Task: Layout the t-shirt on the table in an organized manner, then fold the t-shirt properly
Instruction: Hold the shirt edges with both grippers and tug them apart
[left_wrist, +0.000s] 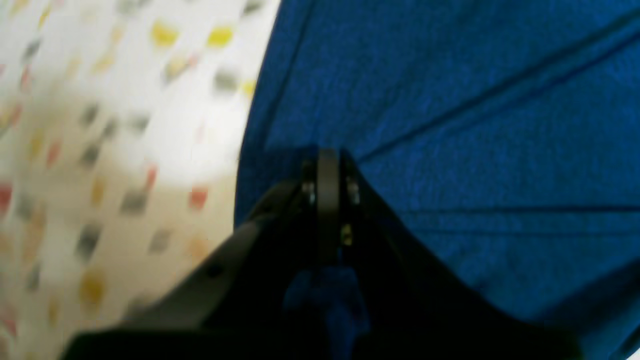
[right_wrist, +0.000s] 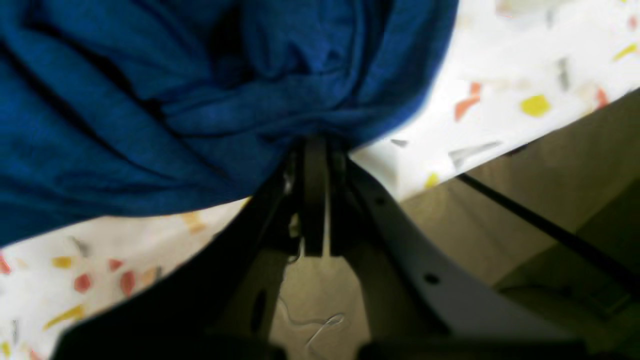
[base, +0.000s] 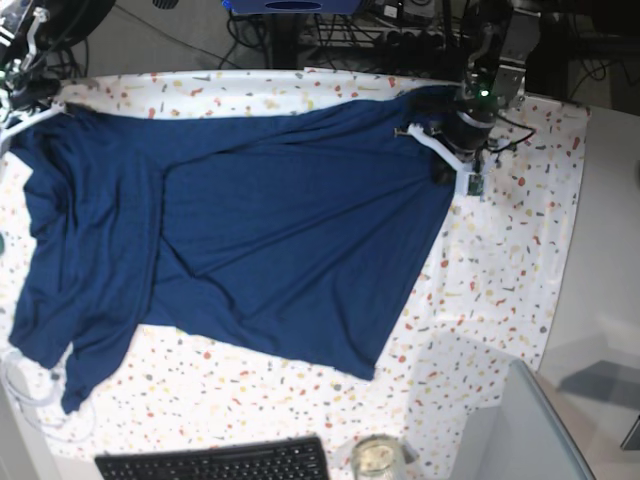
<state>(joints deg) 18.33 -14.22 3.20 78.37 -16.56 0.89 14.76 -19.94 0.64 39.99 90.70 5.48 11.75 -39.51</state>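
Fingers (left_wrist: 327, 172) of my left gripper (left_wrist: 327, 165) are clamping the t-shirt (left_wrist: 450, 125) edge; thin ribbed knit is fanning away from them over the flecked table (left_wrist: 125, 125).

Right wrist: right gripper (right_wrist: 315, 150) is pinching bunched cloth at the table's edge.

Base: I'm seeing the shirt stretching lengthwise between both far corners, creased diagonally.

The left gripper (left_wrist: 327, 165) is clamped tight at two o'clock; the right gripper (right_wrist: 315, 150) likewise at ten o'clock.
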